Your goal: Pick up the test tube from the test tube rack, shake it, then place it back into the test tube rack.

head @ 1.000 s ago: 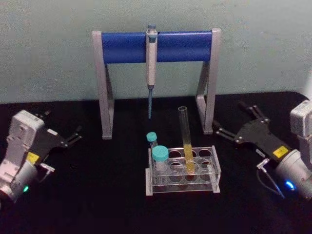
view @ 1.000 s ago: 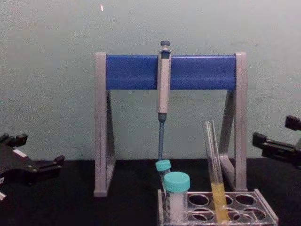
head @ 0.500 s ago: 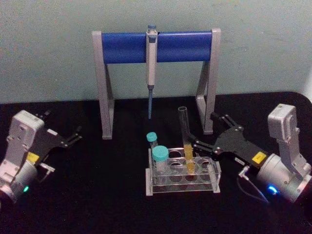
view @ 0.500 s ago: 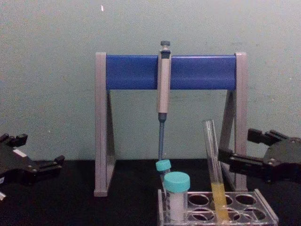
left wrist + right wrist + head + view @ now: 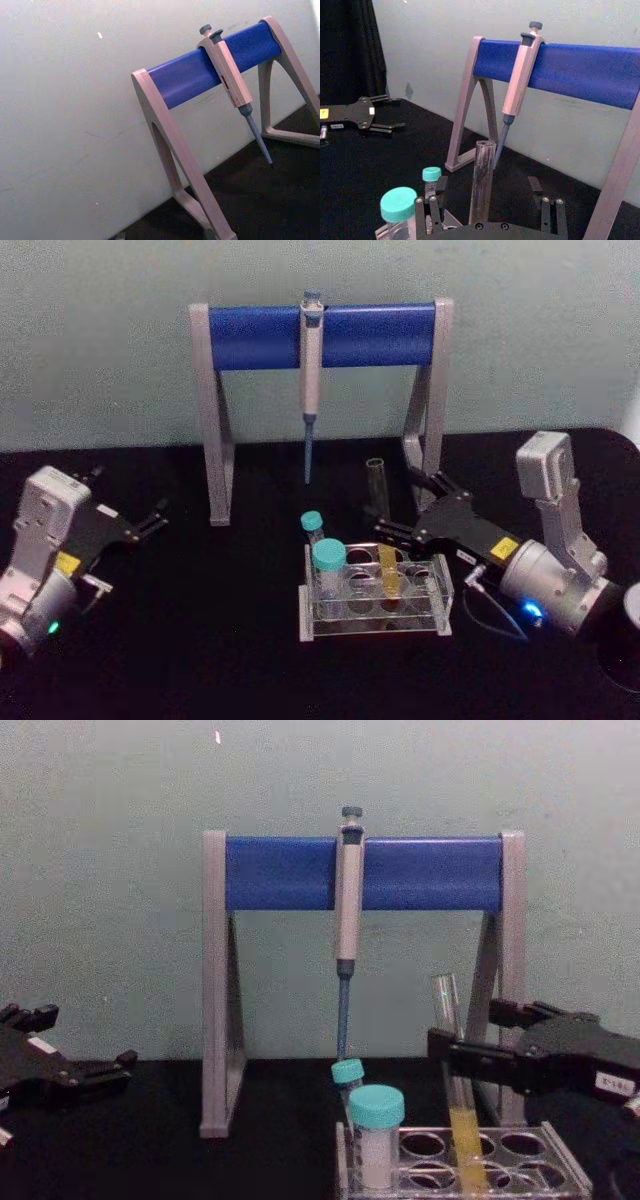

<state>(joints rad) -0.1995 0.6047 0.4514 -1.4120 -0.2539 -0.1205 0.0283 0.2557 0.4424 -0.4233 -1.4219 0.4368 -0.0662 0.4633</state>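
Note:
The test tube [image 5: 378, 510] is a long clear glass tube with yellow liquid at its bottom, standing upright in the test tube rack [image 5: 370, 626], a low clear plastic rack at the table's middle. My right gripper [image 5: 395, 502] has come in from the right and is open, one finger on each side of the tube's upper part. In the right wrist view the test tube [image 5: 483, 165] stands between the fingers [image 5: 441, 186] with gaps on both sides. From the chest, the right gripper [image 5: 465, 1038] is level with the test tube [image 5: 447, 1010] above the rack [image 5: 520, 1162]. My left gripper [image 5: 150, 520] rests open at the far left.
Two teal-capped tubes [image 5: 328, 558] stand in the rack's left holes. Behind the rack is a grey-and-blue pipette stand [image 5: 250, 337] with a grey pipette [image 5: 311, 360] hanging from it; its right leg [image 5: 428, 430] is just behind my right gripper.
My right gripper has moved left across the table to the rack and now has its open fingers on either side of the test tube. The left arm and the tube have not moved.

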